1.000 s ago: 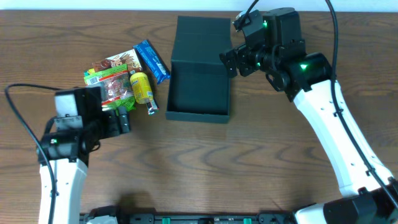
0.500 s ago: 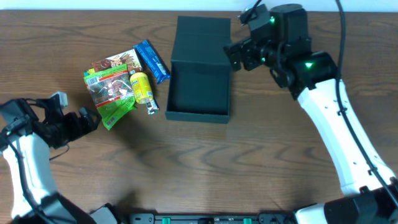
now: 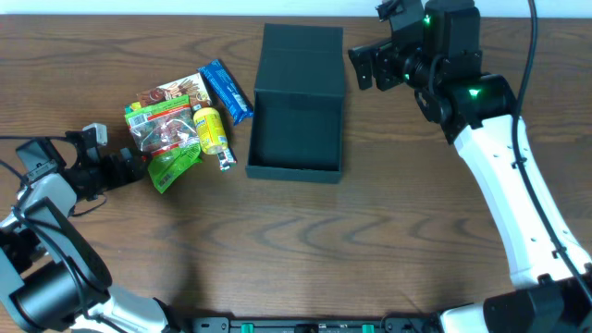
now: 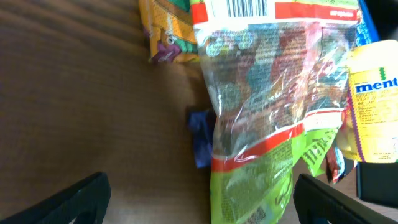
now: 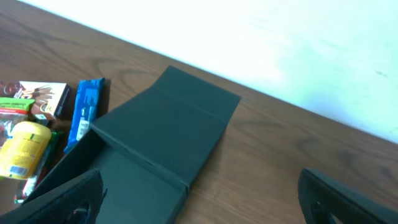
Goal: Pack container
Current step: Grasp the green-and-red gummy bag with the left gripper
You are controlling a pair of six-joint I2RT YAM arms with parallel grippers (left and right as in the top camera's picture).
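Dark teal cardboard, the container (image 3: pixel 296 171) sits open in the middle of the wooden table (image 3: pixel 370 240), its flap lid (image 3: pixel 302 55) laid back toward the far edge. Just left of it lies a heap of snacks: a blue packet (image 3: pixel 227 91), a yellow Mentos bottle (image 3: pixel 211 129), a brown packet (image 3: pixel 174 92) and a green-and-red gummy bag (image 3: pixel 165 139). The left gripper (image 3: pixel 135 169) stands spread wide at the bag's near corner (touching or not, I cannot tell). The right gripper (image 3: pixel 363 67), equally wide, hangs just beside the lid's right edge.

One container (image 3: pixel 298 129), one yellow bottle (image 3: pixel 212 130), one blue bar (image 3: pixel 227 91), perhaps three packets (image 3: pixel 165 128)
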